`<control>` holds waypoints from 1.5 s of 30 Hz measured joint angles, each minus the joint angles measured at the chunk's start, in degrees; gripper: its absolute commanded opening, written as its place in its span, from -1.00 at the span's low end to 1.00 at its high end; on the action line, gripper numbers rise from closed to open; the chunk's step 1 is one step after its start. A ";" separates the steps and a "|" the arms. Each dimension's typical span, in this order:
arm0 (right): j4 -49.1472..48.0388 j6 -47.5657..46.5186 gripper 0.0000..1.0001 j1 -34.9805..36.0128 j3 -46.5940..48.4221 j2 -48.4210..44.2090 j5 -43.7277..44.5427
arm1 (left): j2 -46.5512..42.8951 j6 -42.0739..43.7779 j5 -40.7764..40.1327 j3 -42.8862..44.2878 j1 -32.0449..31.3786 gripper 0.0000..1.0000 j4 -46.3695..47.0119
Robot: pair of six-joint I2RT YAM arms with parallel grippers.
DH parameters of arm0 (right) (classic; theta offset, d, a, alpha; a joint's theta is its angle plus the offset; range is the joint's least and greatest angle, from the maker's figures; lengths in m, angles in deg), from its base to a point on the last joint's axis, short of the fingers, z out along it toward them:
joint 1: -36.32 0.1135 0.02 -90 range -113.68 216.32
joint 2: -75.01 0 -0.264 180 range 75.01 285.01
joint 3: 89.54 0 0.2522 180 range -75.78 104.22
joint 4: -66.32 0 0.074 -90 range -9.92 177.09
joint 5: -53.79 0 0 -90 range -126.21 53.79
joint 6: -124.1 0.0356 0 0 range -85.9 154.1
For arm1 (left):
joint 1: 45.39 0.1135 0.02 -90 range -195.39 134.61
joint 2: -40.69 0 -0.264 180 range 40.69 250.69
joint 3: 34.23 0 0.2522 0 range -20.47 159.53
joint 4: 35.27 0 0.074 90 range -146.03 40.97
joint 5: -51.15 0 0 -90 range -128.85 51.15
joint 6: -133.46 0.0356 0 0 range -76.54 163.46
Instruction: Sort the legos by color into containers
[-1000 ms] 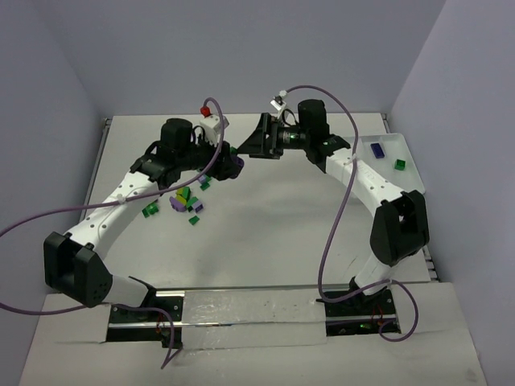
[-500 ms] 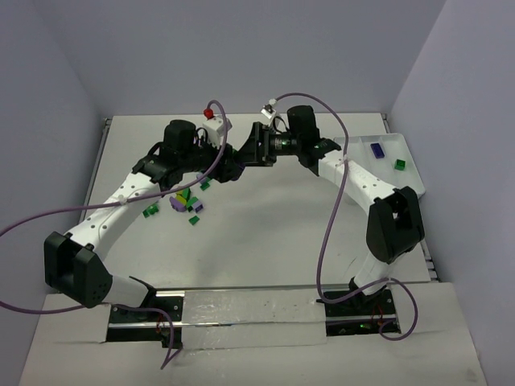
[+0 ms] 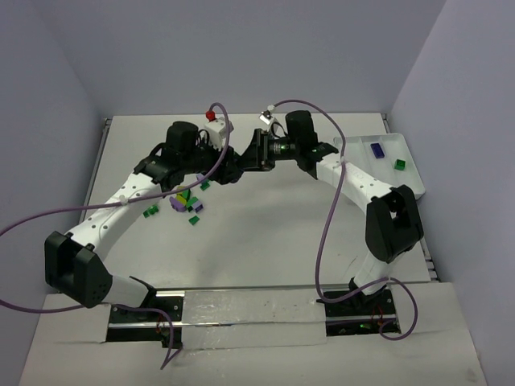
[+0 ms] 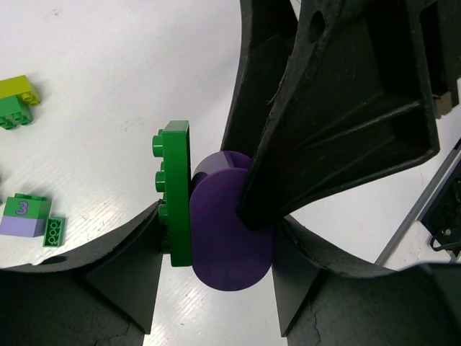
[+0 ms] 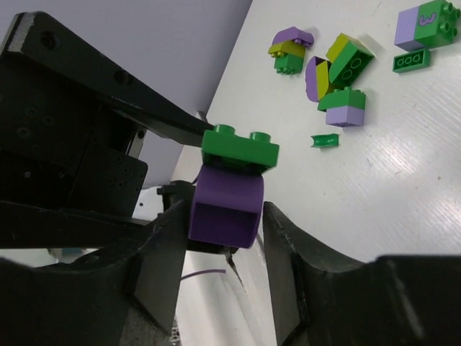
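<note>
Purple and green plastic are locked together here: a green plate is pressed onto a rounded purple brick, and both arms hold that 1 pair in the air, toward the far edge of the bench and about midway between its left and right edges. The left gripper is closed across the pair, with the plate against 1 finger. The right gripper looks clamped on the purple brick alone.

My guess is that they mean to pass the joined pair from the left gripper to the right. If the studs let go suddenly, a piece could spring out and drop among the loose legos nearer the left edge. Both holds are narrow, so a twisting pull could slide a brick out. The fingers are crowded and could knock each other. The white tray sits well apart, at the far right corner.
</note>
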 measured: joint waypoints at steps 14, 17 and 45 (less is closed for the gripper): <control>-0.88 -1.23 -1.00 -0.49 -0.59 0.13 -3.04 | 0.19 0.01 -2.28 1.57 -0.07 0.98 -2.50; 0.65 -3.37 -1.00 -1.54 -0.55 0.13 -3.59 | -0.24 -0.48 -1.92 1.69 0.83 0.98 -3.17; 24.38 -25.87 -1.00 1.33 8.26 -1.01 5.98 | -0.08 -11.03 1.05 4.22 4.32 0.41 -3.48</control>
